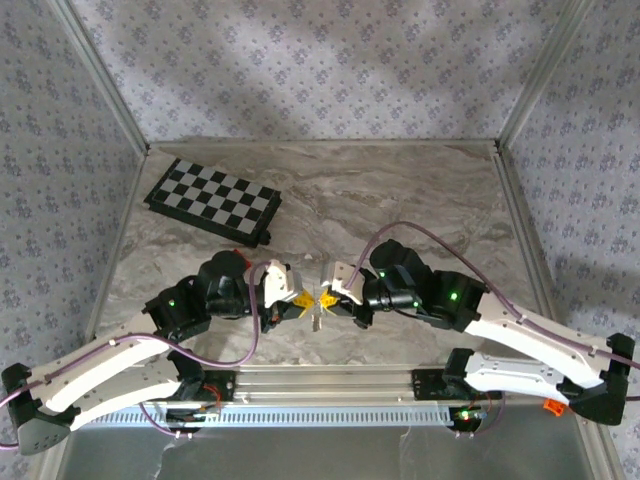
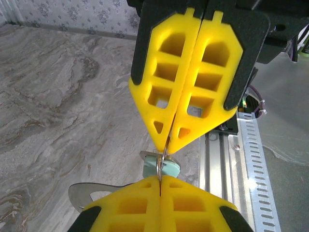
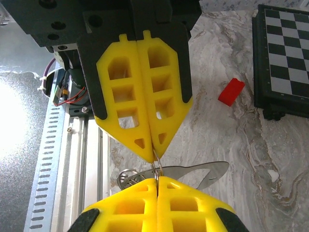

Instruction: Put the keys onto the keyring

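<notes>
**Fig. Threading step, tips nose to nose.**
- Left gripper (image 2: 160, 180): fully closed, pinching thin wire of keyring (image 3: 156, 166).
- Right gripper (image 3: 158, 181): fully closed on same loop from opposite side.
- Key (image 2: 170, 169): mint head just behind wire, between both sets of tips. Whether already threaded, cannot tell.
- Flat silvery tab (image 3: 205, 170): hangs just beside right fingertips.
- Your move: hold one pinch firm and slide other along wire in small steps, tips aligned seam to seam.
- Avoid twisting: thin loop likely springs out of the pinch.
</notes>
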You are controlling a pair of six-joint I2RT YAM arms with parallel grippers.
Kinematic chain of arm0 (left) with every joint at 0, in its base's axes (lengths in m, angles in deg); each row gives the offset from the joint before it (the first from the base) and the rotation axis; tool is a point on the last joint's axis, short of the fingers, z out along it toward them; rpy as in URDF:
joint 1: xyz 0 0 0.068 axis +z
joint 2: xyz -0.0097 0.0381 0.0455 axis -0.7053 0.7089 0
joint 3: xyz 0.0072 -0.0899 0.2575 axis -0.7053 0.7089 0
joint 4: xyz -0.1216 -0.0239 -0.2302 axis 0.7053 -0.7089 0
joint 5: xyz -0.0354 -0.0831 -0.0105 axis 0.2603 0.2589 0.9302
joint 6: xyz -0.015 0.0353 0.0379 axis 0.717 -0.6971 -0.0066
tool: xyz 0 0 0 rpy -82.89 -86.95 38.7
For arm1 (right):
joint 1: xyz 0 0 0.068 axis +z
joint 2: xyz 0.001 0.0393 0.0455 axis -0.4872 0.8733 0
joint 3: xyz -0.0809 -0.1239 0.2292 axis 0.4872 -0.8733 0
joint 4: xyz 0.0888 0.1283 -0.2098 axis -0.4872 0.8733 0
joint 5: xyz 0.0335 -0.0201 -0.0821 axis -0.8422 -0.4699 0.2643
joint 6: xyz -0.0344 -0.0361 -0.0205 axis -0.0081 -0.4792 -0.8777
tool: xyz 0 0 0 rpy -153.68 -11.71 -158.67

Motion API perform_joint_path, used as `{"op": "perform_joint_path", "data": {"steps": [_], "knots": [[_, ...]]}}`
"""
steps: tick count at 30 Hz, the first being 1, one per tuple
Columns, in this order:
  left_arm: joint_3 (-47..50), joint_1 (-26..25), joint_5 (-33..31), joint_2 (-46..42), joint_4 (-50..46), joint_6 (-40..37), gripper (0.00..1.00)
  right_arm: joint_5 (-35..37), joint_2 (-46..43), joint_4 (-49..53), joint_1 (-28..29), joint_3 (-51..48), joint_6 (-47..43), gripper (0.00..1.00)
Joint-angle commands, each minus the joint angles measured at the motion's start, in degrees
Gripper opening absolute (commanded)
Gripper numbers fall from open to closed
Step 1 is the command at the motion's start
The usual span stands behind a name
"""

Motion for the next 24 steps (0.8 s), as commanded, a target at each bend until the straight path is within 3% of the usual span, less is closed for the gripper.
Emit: {"op": "perform_joint_path", "data": {"steps": [1, 24], "knots": [[-1.7, -0.3, 1.6, -0.2, 2.3, -1.3, 0.0, 1.2, 0.2, -0.2, 0.2, 0.2, -1.0, 0.0], [-1.6, -0.6, -0.3, 1.4, 1.7, -1.5, 0.0, 5.5, -0.7, 2.9, 1.1, 0.5, -0.6, 0.0]]}}
